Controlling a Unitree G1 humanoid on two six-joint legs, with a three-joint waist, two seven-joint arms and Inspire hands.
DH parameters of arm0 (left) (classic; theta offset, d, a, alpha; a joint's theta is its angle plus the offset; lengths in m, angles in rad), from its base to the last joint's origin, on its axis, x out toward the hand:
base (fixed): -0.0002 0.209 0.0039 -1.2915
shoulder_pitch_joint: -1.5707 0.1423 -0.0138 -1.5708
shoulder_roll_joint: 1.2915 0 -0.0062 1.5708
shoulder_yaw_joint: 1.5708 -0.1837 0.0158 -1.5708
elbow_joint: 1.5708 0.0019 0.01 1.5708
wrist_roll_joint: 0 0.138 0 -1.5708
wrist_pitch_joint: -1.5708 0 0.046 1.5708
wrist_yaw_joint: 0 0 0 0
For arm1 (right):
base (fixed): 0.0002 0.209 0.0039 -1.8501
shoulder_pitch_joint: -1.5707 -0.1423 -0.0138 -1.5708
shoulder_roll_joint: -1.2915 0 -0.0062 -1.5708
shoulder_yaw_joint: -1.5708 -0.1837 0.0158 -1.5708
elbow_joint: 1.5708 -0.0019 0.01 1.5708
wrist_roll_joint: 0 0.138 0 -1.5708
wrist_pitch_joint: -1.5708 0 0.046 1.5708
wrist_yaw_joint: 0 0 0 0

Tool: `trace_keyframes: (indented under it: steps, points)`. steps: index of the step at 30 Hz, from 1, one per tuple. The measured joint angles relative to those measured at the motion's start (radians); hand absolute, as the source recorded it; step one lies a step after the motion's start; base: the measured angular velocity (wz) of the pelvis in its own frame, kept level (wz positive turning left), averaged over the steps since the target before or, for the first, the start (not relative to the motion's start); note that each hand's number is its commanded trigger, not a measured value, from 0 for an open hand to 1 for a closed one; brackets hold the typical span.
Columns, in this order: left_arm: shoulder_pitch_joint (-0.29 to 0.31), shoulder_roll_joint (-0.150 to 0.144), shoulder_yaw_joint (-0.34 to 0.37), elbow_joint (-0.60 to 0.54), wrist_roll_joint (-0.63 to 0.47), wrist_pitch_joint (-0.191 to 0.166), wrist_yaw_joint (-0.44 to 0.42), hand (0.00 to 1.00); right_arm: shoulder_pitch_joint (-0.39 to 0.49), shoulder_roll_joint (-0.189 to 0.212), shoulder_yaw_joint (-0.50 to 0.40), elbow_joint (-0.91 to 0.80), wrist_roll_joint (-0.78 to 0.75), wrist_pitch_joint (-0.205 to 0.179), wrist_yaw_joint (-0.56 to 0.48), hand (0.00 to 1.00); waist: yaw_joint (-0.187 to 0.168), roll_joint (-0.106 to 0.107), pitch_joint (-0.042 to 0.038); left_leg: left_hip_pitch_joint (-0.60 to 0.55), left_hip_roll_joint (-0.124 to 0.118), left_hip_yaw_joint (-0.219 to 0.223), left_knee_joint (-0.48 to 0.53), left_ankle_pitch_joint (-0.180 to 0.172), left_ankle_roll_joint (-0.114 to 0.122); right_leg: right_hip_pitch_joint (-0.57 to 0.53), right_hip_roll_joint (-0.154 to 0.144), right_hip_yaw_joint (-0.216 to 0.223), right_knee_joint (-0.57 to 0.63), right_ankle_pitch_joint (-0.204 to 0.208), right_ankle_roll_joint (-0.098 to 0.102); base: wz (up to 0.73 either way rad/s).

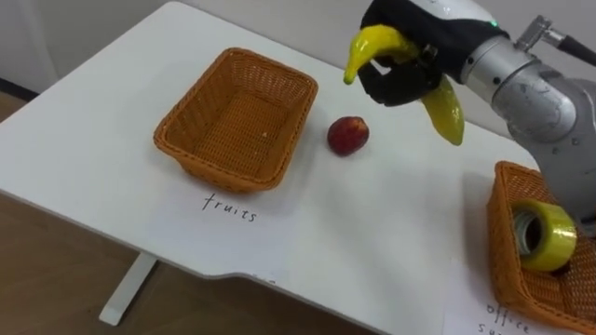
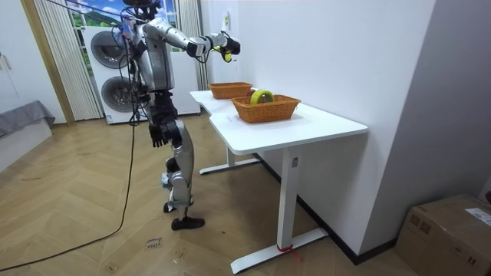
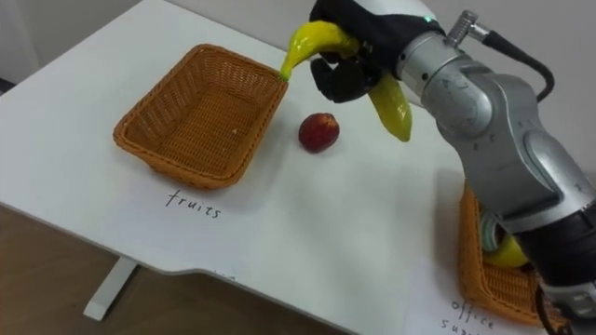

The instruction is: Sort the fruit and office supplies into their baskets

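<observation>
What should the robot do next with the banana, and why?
Probably swing the banana left over the fruit basket, then let go. The right hand has its fingers curled round it, in the air just right of the basket's rim.

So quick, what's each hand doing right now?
Right hand: closed around the banana.
Left hand: hangs at the robot's side; open.

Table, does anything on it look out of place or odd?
Nothing spilled or damaged. The red fruit lies on the table beside the empty fruits basket, unsorted. The right robot hand holds the banana in the air. The left robot hand hangs at its side.
</observation>
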Motion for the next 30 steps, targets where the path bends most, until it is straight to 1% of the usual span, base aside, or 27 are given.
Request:
trace_keyframes:
  steps: [2,3,4,5,8,9,10,12,13,14,15,16,17,18,19,20,21,23,25,27,30]
  points:
    - [0.000,-0.002,0.000,-0.004,0.004,0.000,0.000,0.00,0.000,0.007,0.000,0.001,0.006,0.013,-0.006,1.00,0.023,-0.003,0.0016,0.008,0.001,0.001,-0.008,0.000,0.000,0.004,0.000,-0.001,0.000,-0.001,0.001,0.00]
    - [-0.001,-0.002,0.000,-0.008,0.004,0.000,0.000,0.00,0.000,0.008,0.000,0.001,0.017,0.014,-0.009,1.00,0.036,-0.005,0.0036,0.010,0.001,0.001,-0.011,0.000,0.000,0.005,0.000,-0.001,-0.002,-0.001,0.001,0.00]
    - [-0.001,-0.003,0.000,-0.008,0.004,0.000,0.000,0.00,0.000,0.010,0.000,0.001,0.021,0.014,-0.012,1.00,0.039,-0.007,0.0059,0.010,0.001,-0.001,-0.011,0.000,0.000,0.007,0.000,-0.003,-0.003,-0.001,0.001,0.08]
    - [0.000,-0.003,0.000,-0.009,0.004,0.001,0.000,0.00,0.000,0.017,0.000,0.001,0.024,0.016,-0.016,1.00,0.048,-0.008,0.0113,0.012,0.000,-0.007,-0.011,0.000,0.000,0.011,0.000,-0.005,-0.003,-0.002,0.002,0.16]
    - [-0.004,-0.007,0.000,-0.008,0.004,0.004,0.004,0.00,-0.010,0.045,0.011,0.022,0.022,0.025,-0.025,1.00,0.067,-0.009,0.0145,0.003,-0.001,-0.022,-0.010,-0.003,0.002,0.008,-0.001,-0.015,-0.003,-0.004,0.005,0.15]
    - [-0.003,-0.011,-0.001,-0.005,0.004,0.007,0.011,0.00,-0.025,0.067,0.015,0.042,0.022,0.025,-0.027,1.00,0.073,-0.008,0.0159,0.001,-0.001,-0.028,-0.011,-0.003,0.002,0.008,-0.002,-0.020,-0.002,-0.004,0.006,0.13]
    - [-0.002,-0.013,-0.001,-0.005,0.004,0.009,0.017,0.00,-0.032,0.081,0.015,0.057,0.021,0.025,-0.032,1.00,0.078,-0.007,0.0165,0.001,-0.001,-0.028,-0.011,-0.003,0.002,0.007,-0.002,-0.024,-0.002,-0.004,0.006,0.08]
    - [-0.002,-0.019,-0.001,-0.005,0.003,0.014,0.026,0.00,-0.064,0.130,0.016,0.103,0.021,0.030,-0.049,1.00,0.095,-0.007,0.0169,-0.002,-0.001,-0.033,-0.011,-0.003,0.002,0.006,-0.002,-0.034,-0.002,-0.004,0.006,0.05]
    - [-0.002,-0.020,-0.001,-0.005,0.003,0.015,0.026,0.00,-0.071,0.141,0.016,0.108,0.023,0.031,-0.055,1.00,0.097,-0.007,0.0169,-0.003,-0.001,-0.037,-0.011,-0.003,0.002,0.006,-0.002,-0.037,-0.002,-0.004,0.006,0.12]
    - [-0.003,-0.021,-0.001,-0.005,0.003,0.020,0.025,0.00,-0.085,0.158,0.022,0.120,0.025,0.030,-0.072,0.96,0.103,-0.007,0.0170,-0.002,-0.001,-0.042,-0.011,-0.003,0.002,0.010,-0.002,-0.050,-0.003,-0.004,0.006,0.18]
    - [-0.005,-0.021,-0.001,-0.005,0.003,0.020,0.025,0.00,-0.100,0.166,0.038,0.138,0.027,0.027,-0.090,0.82,0.109,-0.007,0.0171,0.001,-0.001,-0.052,-0.011,-0.003,0.002,0.016,-0.002,-0.060,-0.003,-0.004,0.006,0.21]
    - [-0.006,-0.021,-0.002,-0.006,0.003,0.020,0.025,0.00,-0.107,0.166,0.047,0.147,0.030,0.026,-0.097,0.55,0.112,-0.007,0.0170,0.002,-0.001,-0.057,-0.012,-0.003,0.002,0.019,-0.002,-0.061,-0.003,-0.004,0.006,0.24]
    - [-0.007,-0.021,-0.001,-0.007,0.003,0.020,0.025,0.00,-0.117,0.166,0.067,0.166,0.030,0.019,-0.109,0.47,0.121,-0.007,0.0170,0.006,-0.001,-0.063,-0.013,-0.003,0.002,0.026,-0.001,-0.061,-0.003,-0.004,0.006,0.24]
    - [-0.007,-0.022,-0.001,-0.007,0.003,0.021,0.025,0.00,-0.126,0.166,0.084,0.184,0.030,0.018,-0.121,0.24,0.125,-0.008,0.0169,0.007,-0.001,-0.068,-0.011,-0.004,0.003,0.030,-0.001,-0.061,-0.003,-0.005,0.007,0.21]
    - [-0.007,-0.022,-0.001,-0.007,0.003,0.023,0.025,0.00,-0.129,0.166,0.091,0.192,0.030,0.017,-0.124,0.06,0.128,-0.008,0.0169,0.007,-0.001,-0.073,-0.010,-0.005,0.003,0.031,-0.001,-0.061,-0.003,-0.005,0.007,0.19]
    - [-0.007,-0.023,-0.001,-0.008,0.003,0.028,0.025,0.00,-0.129,0.166,0.095,0.207,0.030,0.014,-0.130,0.00,0.137,-0.008,0.0169,0.005,-0.001,-0.080,-0.009,-0.005,0.004,0.033,-0.002,-0.061,-0.003,-0.005,0.007,0.13]
    - [-0.006,-0.023,-0.001,-0.009,0.003,0.033,0.025,0.00,-0.129,0.166,0.095,0.218,0.030,0.014,-0.132,0.00,0.145,-0.008,0.0170,0.005,-0.002,-0.083,-0.008,-0.005,0.005,0.034,-0.003,-0.061,-0.003,-0.005,0.007,0.11]
    - [-0.001,-0.022,-0.001,-0.010,0.003,0.042,0.025,0.00,-0.129,0.166,0.096,0.230,0.030,0.013,-0.138,0.00,0.147,-0.008,0.0173,0.003,-0.004,-0.087,-0.004,-0.006,0.006,0.036,-0.005,-0.062,-0.002,-0.006,0.009,0.09]
    - [0.004,-0.022,-0.001,-0.010,0.001,0.043,0.025,0.00,-0.129,0.166,0.100,0.246,0.030,0.012,-0.149,0.00,0.149,-0.009,0.0178,0.004,-0.007,-0.089,-0.002,-0.007,0.007,0.040,-0.008,-0.065,-0.002,-0.010,0.015,0.06]
    - [0.005,-0.022,-0.002,-0.010,0.001,0.042,0.024,0.00,-0.129,0.171,0.102,0.257,0.030,0.012,-0.166,0.00,0.149,-0.009,0.0183,0.004,-0.017,-0.089,-0.001,-0.008,0.008,0.042,-0.012,-0.074,-0.002,-0.013,0.020,0.00]
    - [0.006,-0.022,-0.001,-0.017,0.002,0.042,0.023,0.00,-0.129,0.179,0.102,0.285,0.053,0.008,-0.191,0.00,0.146,-0.008,0.0186,0.004,-0.018,-0.096,0.002,-0.008,0.009,0.046,-0.018,-0.085,-0.002,-0.017,0.027,0.05]
